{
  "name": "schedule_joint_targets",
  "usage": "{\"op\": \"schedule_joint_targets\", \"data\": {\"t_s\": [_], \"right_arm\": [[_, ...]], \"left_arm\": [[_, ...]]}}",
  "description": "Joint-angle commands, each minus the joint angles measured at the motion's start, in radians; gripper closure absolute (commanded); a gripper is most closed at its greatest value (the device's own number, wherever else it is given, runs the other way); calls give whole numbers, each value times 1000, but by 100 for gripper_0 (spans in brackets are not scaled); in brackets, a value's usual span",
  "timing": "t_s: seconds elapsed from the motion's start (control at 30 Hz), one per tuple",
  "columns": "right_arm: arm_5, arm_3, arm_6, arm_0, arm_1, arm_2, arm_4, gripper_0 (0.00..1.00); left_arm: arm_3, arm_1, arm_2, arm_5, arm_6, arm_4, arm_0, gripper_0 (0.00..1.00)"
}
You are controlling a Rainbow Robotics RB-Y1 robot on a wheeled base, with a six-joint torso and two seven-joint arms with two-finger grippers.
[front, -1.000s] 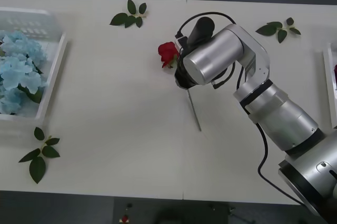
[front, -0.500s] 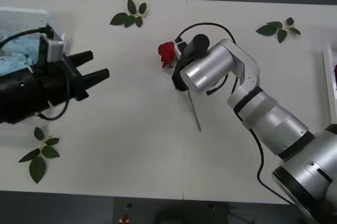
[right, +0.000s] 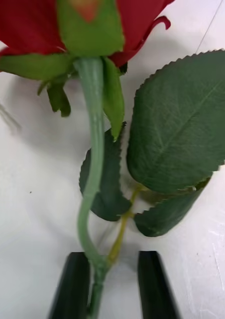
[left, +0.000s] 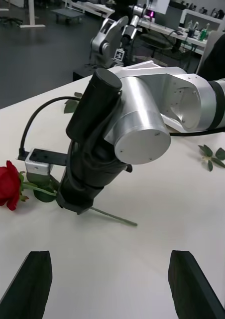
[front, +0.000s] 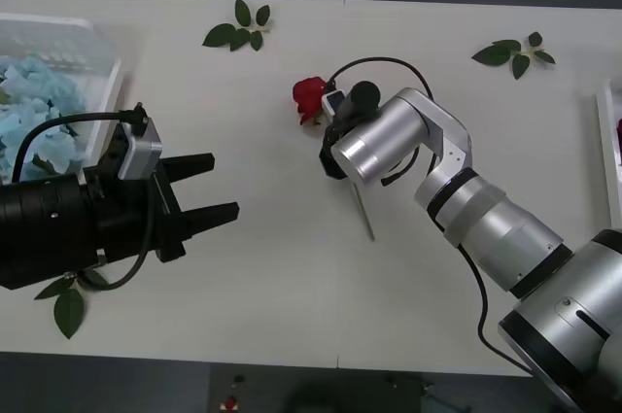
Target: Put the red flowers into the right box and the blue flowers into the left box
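- Nearest us, the left gripper (front: 219, 210) hovers low over the table (front: 262, 277) with its black fingers spread wide and nothing between them; it points across at the rose but sits well apart from it.
- Further out, the right gripper (right: 112, 286) is right over the red flower (front: 310, 98) — its two fingers stand open, one on each side of the green stem, which we judge is not yet pinched.
- The stem's long axis runs from the bloom back under the wrist toward us, and we judge the left arm the nearer one.
- Beyond, at the table's left end, the blue flowers (front: 39, 107) fill the left box (front: 105, 92).
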Motion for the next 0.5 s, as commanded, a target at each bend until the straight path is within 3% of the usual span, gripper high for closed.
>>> {"op": "schedule_joint_targets", "data": {"t_s": [0.03, 0.07, 0.1, 0.27, 0.5], "right_arm": [[-8, 5, -51, -17, 24, -8, 12, 85], [-8, 10, -53, -17, 24, -8, 9, 99], [-6, 10, -53, -18, 24, -8, 9, 100], [5, 7, -68, -23, 22, -11, 2, 100], [206, -125, -192, -90, -108, -23, -165, 100]], "left_arm": [[0, -5, 14, 62, -5, 2, -55, 33], [16, 3, 14, 97, -5, 2, -75, 33], [23, 4, 14, 116, -5, 3, -84, 33], [109, -63, 52, 289, -5, 3, -113, 33], [164, -129, 97, 407, -5, -23, -115, 33]]}}
